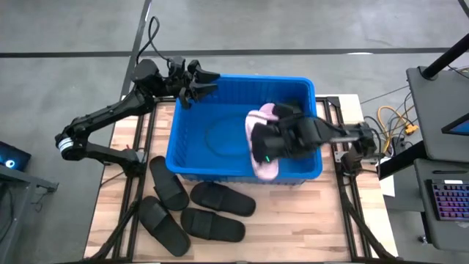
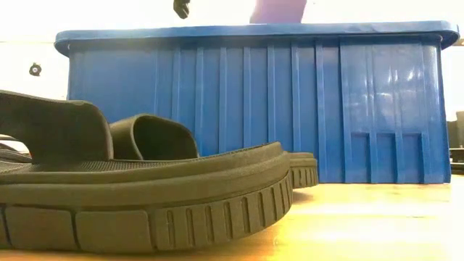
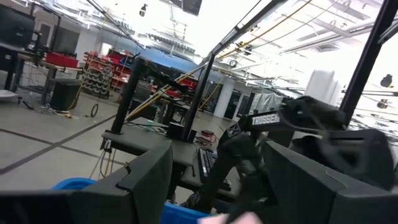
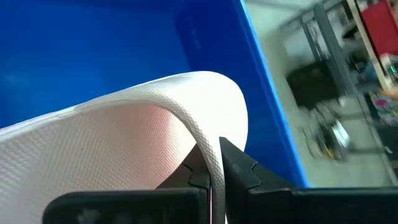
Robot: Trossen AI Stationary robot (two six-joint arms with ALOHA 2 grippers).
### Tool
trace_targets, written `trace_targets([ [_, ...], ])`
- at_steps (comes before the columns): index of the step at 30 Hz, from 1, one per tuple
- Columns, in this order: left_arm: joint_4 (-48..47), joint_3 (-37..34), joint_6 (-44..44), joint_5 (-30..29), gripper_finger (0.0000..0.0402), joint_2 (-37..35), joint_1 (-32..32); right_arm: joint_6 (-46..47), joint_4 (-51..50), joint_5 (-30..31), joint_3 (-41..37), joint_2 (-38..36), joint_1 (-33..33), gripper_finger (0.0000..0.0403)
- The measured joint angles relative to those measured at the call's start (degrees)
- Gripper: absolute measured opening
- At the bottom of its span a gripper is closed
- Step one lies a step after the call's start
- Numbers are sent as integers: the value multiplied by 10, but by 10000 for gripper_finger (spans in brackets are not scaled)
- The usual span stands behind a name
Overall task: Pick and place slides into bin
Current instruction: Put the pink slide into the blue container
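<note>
A pale pink slide [image 1: 265,170] hangs over the near right part of the blue bin [image 1: 187,139], with my right gripper [image 1: 262,147] shut on it. In the low view a part of the pink slide [image 2: 279,9] shows above the bin's rim [image 2: 246,30]. My left gripper [image 1: 205,82] stands open over the bin's far left corner and has nothing between its fingers [image 3: 143,180]. Several black slides [image 1: 170,187] lie sole down on the table in front of the bin's near left side. My right gripper pinches the pink slide's strap [image 4: 208,134] at its edge between the two fingers, one finger on each face of the strap. The fingers come slanting down from the table's right side. The slide is lifted clear, above the bin's floor [image 4: 93,50].
The black slides lie close together between the bin's near wall and the table's near edge; one black slide [image 2: 145,196] fills the low view's foreground. Bare wooden table [image 1: 308,220] shows near the front right. A desk with cables and a keyboard [image 1: 447,198] stands right of the table.
</note>
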Motion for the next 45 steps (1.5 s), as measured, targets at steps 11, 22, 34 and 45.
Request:
trace_targets([
  [11,-2,0,87,4,238,-35,49,-201,137,-64,-122,-26,-175,9],
  [22,-22,-1,120,9,238,-44,79,-374,368,-116,-337,-73,-274,9],
  [34,-38,-1,120,10,238,-44,105,-456,579,-120,-518,-77,-338,9],
  [45,-37,-1,120,10,238,-43,119,-476,657,-145,-588,-78,-357,9],
])
